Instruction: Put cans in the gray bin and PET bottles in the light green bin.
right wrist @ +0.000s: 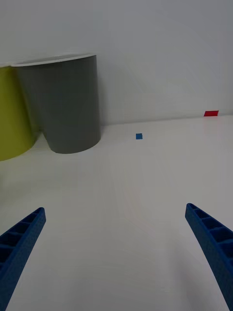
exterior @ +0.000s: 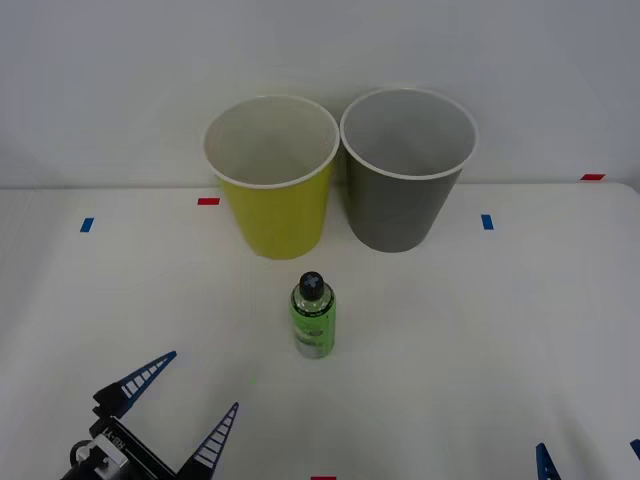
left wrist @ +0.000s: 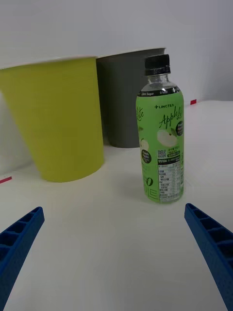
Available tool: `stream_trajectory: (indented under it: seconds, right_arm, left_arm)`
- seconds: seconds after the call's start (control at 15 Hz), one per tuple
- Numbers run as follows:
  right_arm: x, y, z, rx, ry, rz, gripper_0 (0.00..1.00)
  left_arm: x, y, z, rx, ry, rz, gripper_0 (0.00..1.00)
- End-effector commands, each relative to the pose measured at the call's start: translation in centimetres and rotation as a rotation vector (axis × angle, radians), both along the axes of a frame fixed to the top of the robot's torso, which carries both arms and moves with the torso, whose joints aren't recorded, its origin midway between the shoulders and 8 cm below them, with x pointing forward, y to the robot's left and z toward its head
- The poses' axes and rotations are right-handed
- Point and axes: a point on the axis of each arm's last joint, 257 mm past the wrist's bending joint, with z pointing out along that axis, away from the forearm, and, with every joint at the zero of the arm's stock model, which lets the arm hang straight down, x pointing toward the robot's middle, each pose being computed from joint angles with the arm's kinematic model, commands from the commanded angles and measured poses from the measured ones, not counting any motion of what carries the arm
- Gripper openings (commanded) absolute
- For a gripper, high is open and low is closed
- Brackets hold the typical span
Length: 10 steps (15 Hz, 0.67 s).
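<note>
Blue left gripper fingers spread wide, empty, near upright PET bottle, right gripper likewise spread

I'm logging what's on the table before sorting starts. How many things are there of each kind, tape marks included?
Bins: 2, the light green bin and the gray bin
PET bottles: 1, the PET bottle, upright in front of the bins
Cans: 0
Blue tape marks: 2
Red tape marks: 3
Total: 8
</note>
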Motion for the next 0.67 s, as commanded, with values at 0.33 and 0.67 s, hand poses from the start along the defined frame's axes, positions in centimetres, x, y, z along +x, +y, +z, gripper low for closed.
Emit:
stream_trajectory:
  seconds: [0.33,0.67]
  right_arm:
    - [0.0,0.0,0.0,0.000,0.000,0.000,1.00]
    - [0.0,0.0,0.0,0.000,0.000,0.000,1.00]
  left_arm:
    - [2.9,-5.2,0.7,-0.008,-0.004,-0.112,1.00]
    - [4.8,-8.5,1.4,-0.017,0.011,-0.166,1.00]
